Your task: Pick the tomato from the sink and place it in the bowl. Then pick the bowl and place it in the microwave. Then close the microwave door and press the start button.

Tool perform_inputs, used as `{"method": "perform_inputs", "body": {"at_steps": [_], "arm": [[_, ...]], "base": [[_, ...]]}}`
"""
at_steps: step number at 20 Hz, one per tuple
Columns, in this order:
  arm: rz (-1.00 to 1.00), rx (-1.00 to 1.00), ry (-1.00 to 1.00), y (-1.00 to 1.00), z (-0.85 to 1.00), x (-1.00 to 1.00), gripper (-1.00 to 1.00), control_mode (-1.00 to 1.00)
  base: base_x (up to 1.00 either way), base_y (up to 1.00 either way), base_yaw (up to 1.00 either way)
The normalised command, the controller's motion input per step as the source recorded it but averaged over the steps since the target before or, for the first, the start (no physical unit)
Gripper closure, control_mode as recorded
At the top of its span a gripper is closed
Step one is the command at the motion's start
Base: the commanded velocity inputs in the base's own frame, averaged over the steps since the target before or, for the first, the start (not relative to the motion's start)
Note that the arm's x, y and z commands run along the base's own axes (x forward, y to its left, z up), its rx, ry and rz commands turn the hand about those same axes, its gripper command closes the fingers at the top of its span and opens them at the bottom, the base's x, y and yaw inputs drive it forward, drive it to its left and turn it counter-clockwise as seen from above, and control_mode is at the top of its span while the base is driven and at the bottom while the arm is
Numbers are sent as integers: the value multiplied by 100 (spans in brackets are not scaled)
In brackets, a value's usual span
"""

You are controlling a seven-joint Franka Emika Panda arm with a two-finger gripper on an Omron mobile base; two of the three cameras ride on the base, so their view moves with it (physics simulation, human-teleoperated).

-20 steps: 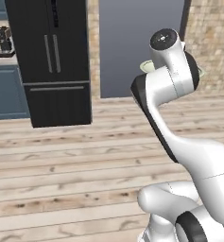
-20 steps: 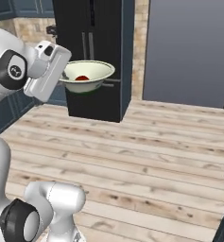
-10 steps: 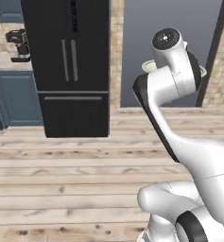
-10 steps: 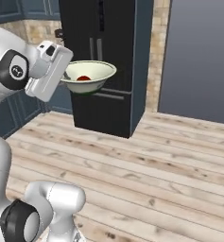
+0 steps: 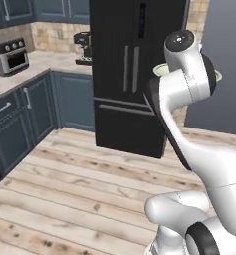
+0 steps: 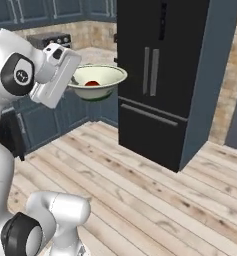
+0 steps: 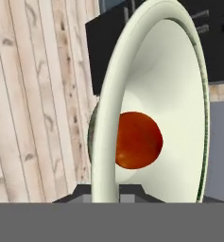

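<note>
Gripper point(image 7: 105, 194): you have it clamped on the bowl's near rim, holding it in the air.
Bowl point(image 6: 104, 81): level, straight out from your fingers.
Tomato point(image 7: 138, 140): inside the bowl, just past your fingertips.
Fridge point(image 6: 165, 75): beyond the bowl.

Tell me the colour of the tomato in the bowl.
Red-orange; the tomato shows best in the hand view.

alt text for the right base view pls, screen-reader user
A white robot arm's claw holds a wide, shallow, pale greenish-white bowl by its rim in mid-air, a small round red tomato inside. Behind stand a tall black refrigerator and dark blue cabinets, over a pale wood-plank floor.
</note>
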Motion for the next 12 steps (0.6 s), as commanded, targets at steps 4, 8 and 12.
{"method": "perform_inputs", "body": {"at_steps": [4, 8, 12], "arm": [[0, 0, 0, 0, 0, 0, 100, 100], [0, 0, 0, 0, 0, 0, 100, 100], [0, 0, 0, 0, 0, 0, 100, 100]], "base": [[60, 0, 64], [50, 0, 65], [45, 0, 65]]}}
